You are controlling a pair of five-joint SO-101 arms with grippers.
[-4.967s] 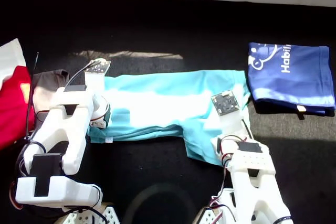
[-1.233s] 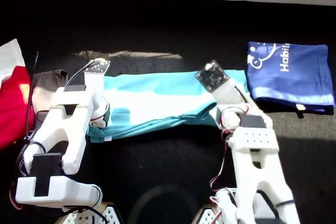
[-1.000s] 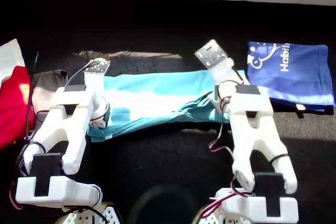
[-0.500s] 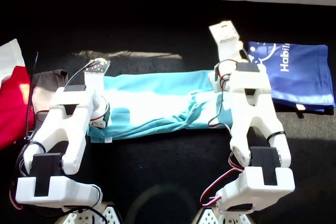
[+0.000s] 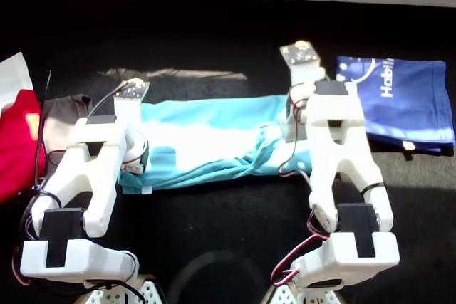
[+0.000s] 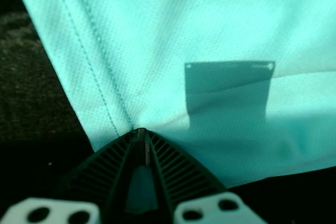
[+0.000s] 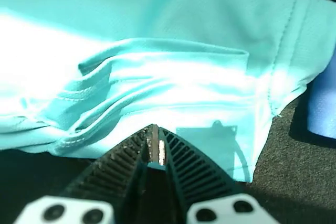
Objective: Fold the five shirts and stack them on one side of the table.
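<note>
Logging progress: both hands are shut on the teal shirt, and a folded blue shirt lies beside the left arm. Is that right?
Not quite. The folded blue shirt lies beside the right arm, not the left, as the high view shows. The rest holds only in part: the left hand is shut on the teal shirt, but the right hand is shut and empty, just above it.

We swing our right arm [image 5: 335, 133] forward across the turquoise shirt [image 5: 206, 137], hauling its near flap up onto the body; the cloth now lies as a narrower band, bunched beside that arm
</note>
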